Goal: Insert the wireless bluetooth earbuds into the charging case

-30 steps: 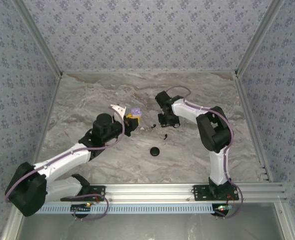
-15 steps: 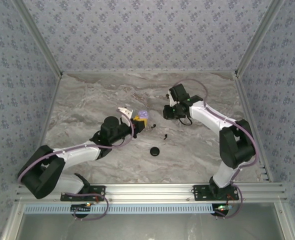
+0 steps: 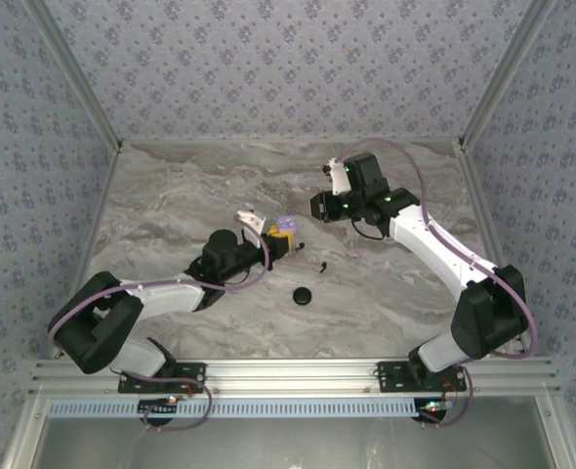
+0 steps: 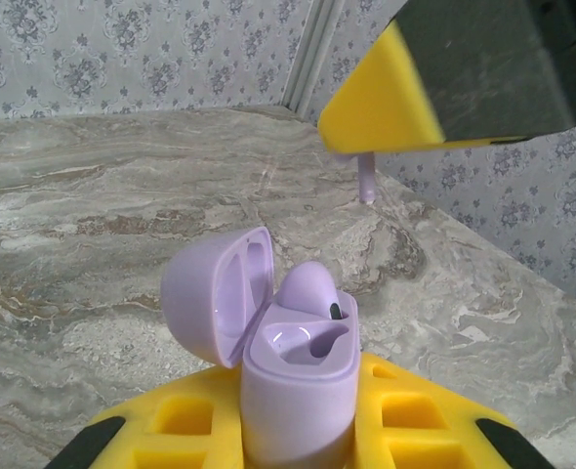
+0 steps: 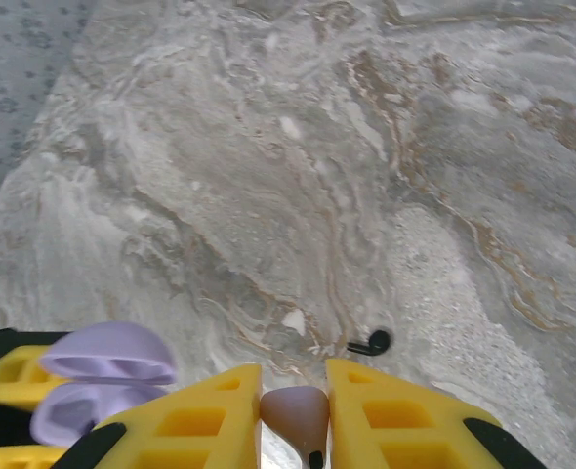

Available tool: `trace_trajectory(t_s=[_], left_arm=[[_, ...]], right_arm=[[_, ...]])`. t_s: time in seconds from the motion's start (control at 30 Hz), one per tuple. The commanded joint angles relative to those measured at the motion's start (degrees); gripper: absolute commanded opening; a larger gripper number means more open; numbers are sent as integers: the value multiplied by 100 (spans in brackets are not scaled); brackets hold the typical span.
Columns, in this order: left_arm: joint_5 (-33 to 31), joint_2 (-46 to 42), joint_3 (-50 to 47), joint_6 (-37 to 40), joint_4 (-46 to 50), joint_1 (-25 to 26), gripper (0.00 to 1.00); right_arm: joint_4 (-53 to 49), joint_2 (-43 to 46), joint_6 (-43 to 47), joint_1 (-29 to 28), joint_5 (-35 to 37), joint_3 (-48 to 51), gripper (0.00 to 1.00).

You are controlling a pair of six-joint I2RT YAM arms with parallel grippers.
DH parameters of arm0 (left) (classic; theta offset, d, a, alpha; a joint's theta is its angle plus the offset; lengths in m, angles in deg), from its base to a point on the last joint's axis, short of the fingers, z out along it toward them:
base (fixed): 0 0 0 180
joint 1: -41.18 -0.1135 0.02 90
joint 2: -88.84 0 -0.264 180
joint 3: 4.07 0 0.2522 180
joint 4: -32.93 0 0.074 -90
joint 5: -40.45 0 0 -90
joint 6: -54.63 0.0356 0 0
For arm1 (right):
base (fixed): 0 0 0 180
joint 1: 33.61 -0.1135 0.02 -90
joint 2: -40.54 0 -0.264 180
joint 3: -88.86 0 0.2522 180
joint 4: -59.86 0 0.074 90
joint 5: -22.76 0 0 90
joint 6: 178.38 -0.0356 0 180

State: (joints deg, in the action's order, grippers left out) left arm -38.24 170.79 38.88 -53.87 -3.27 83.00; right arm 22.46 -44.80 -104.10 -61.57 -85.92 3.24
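One lavender bud [image 4: 308, 288] is seated in the open case [image 4: 298, 391], which the left gripper [image 3: 274, 240] clamps upright. Right of it, the right gripper [image 5: 294, 396] pinches the second bud [image 5: 296, 415], stem down, apart from the case. Inserting this bud looks like the step in hand. The next move calls for lining it up over the empty socket, then lowering.

There are two purple earbuds [image 4: 308, 288] and two black earbuds [image 3: 321, 265]. There is one purple case [image 4: 298, 391] and one black disc [image 3: 303, 295].

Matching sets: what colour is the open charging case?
Pale lavender; the charging case shows best in the left wrist view.
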Motion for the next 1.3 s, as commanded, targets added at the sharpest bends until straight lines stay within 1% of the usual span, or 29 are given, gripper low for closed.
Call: trace_trajectory(t_s=[0.0, 0.27, 0.57, 0.7, 1.27], left_arm=[[46, 65, 287, 21, -357, 70, 21], [23, 145, 402, -31, -392, 136, 21], [-76, 174, 497, -89, -241, 170, 21], [-81, 209, 569, -97, -120, 177, 21], [-25, 175, 604, -180, -129, 185, 21]], right_arm=[[114, 189, 164, -152, -243, -98, 22], [395, 292, 83, -463, -118, -156, 22], [465, 310, 87, -699, -92, -260, 22], [510, 309, 87, -754, -92, -276, 22], [457, 185, 122, -814, 9, -291, 23]])
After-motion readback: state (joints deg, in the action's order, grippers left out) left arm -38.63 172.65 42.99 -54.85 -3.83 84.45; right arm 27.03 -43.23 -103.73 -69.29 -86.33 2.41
